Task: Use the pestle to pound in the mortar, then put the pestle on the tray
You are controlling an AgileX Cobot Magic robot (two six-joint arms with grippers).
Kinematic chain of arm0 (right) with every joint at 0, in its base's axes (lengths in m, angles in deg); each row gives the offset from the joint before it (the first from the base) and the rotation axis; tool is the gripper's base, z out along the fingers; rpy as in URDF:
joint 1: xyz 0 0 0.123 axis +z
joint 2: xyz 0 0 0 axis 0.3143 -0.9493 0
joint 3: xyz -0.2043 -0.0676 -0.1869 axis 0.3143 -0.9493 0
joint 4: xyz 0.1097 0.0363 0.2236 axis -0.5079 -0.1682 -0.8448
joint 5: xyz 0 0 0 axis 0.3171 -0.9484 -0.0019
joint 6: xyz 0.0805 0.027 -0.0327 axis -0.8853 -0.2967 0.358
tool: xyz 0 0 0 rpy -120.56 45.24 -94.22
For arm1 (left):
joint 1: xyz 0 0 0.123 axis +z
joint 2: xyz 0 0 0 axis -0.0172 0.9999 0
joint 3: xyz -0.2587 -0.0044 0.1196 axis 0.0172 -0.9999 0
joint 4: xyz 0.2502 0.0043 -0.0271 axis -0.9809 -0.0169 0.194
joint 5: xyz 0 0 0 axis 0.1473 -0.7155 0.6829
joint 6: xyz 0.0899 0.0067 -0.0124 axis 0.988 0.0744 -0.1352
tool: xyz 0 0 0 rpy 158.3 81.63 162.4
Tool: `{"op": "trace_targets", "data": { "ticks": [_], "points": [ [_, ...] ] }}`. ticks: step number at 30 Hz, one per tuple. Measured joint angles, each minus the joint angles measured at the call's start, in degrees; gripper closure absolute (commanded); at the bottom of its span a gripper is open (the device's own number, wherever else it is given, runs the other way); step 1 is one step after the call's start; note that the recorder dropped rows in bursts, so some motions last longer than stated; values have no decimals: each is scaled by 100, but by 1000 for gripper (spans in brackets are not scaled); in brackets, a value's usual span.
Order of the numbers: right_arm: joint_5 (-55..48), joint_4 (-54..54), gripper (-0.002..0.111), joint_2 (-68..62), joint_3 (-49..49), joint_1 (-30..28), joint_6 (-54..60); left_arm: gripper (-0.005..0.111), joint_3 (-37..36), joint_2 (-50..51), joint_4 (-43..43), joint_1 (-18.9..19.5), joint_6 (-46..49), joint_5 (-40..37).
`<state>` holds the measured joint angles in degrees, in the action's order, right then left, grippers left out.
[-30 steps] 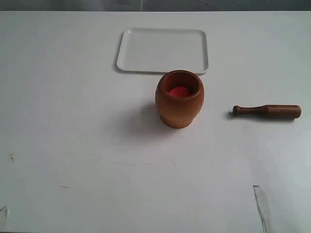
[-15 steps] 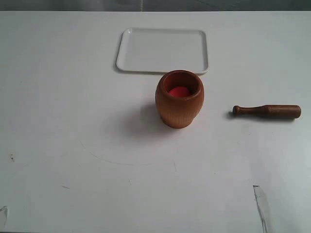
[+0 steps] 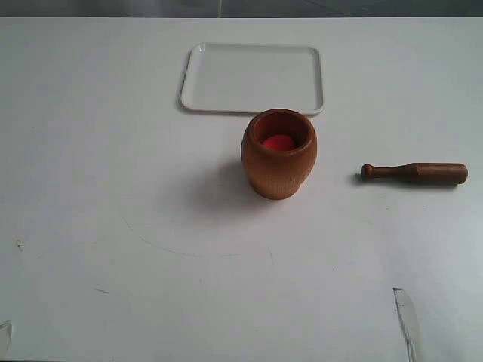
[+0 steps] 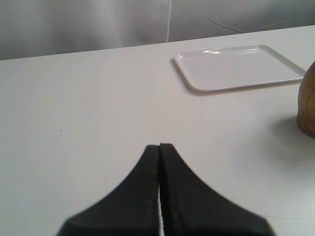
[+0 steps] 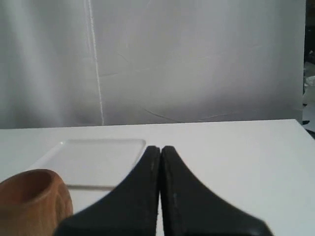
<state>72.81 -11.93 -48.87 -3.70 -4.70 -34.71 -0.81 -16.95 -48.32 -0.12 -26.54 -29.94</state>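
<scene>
The reddish-brown mortar stands upright at the table's middle, with something red inside it. The dark pestle lies flat on the table to its right, knob end toward the mortar. The white tray sits just behind the mortar. No arm shows in the exterior view. My left gripper is shut and holds nothing, with the tray ahead and the mortar's side at the frame edge. My right gripper is shut on nothing; the mortar rim and the tray lie beyond it.
The white table carries faint scuff marks near its front. A grey curtain hangs behind the far edge of the table.
</scene>
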Motion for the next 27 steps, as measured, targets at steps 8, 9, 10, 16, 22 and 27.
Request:
{"op": "trace_targets", "data": {
  "ticks": [8,9,10,16,22,27],
  "points": [
    [23,-220,108,0,0,0,0,107,0,0,0,0,0,0],
    [33,-231,108,0,0,0,0,107,0,0,0,0,0,0],
    [58,-259,108,0,0,0,0,107,0,0,0,0,0,0],
    [293,-692,108,0,0,0,0,107,0,0,0,0,0,0],
    [865,-841,108,0,0,0,0,107,0,0,0,0,0,0],
    [1243,-841,108,0,172,0,-154,107,0,0,0,0,0,0]
  ]
}}
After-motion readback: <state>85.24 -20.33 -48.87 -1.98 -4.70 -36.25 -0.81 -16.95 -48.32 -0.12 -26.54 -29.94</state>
